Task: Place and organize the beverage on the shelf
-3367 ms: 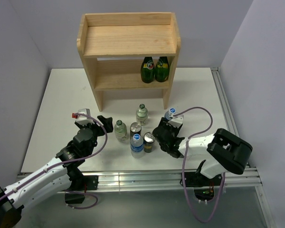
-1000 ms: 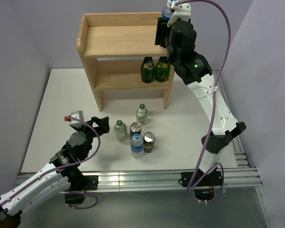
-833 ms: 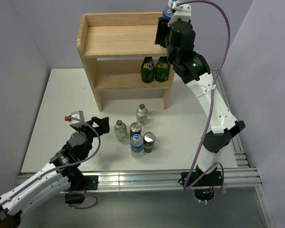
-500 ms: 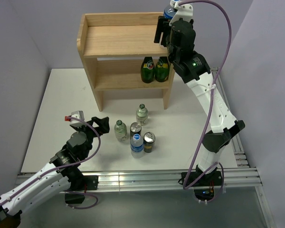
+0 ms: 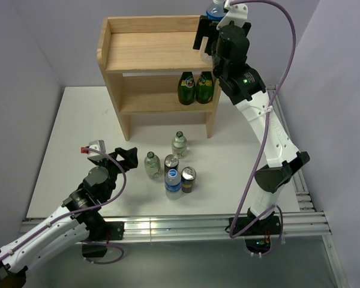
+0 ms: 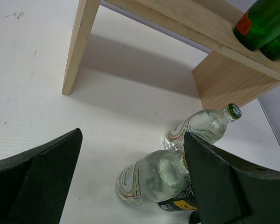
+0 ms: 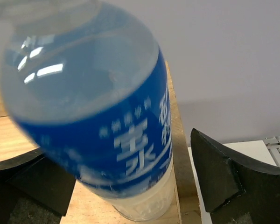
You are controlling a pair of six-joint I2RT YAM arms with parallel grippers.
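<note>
Top cam: high behind arms, whole table. L wrist: low, near, faces shelf base. R wrist: v. close above shelf top, shared w/ top cam.

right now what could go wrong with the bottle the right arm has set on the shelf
The right gripper is open around the water bottle, which stands near the right end of the shelf top. Knocked as the gripper draws back, it could tip, or it could end up on the edge and fall towards the table.

Blue-labelled water bottle standing on the wooden shelf top's right end
</note>
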